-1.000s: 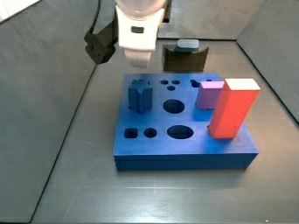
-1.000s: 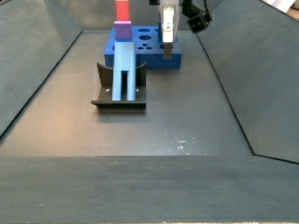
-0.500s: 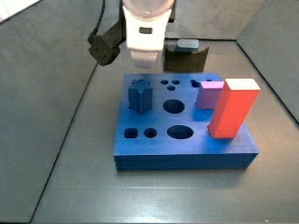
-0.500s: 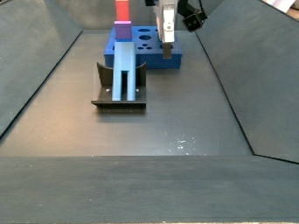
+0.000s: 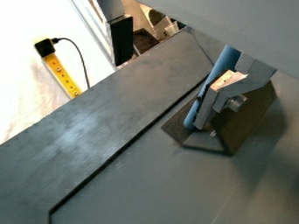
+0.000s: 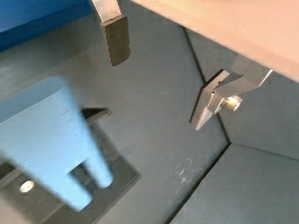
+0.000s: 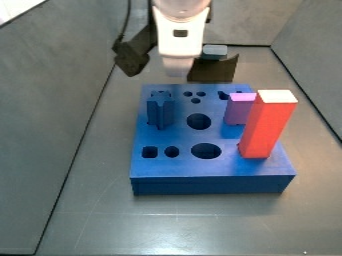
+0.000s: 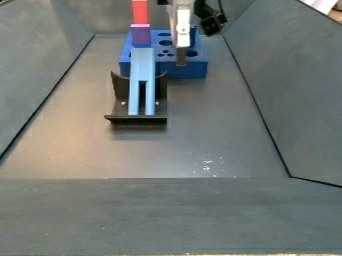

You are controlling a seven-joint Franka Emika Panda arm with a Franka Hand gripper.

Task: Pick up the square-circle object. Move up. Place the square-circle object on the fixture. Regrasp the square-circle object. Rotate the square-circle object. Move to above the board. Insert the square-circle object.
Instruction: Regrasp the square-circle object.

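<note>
While the square-circle object [image 8: 140,78] stands propped on the fixture [image 8: 134,119] for regrasping, the jaws hang open and empty by the board [image 8: 195,68].

tall red block [image 7: 267,124], small pink block [image 7: 239,107], both upright

No readable text, labels, brands, numbers or signs anywhere, none on the board [image 7: 214,160], none on the fixture [image 8: 136,108], none on the gripper [image 6: 163,74] above the board

Dark grey floor [image 8: 201,140], board [image 7: 174,165], fixture [image 8: 138,108], gripper [image 8: 183,38] above.
</note>
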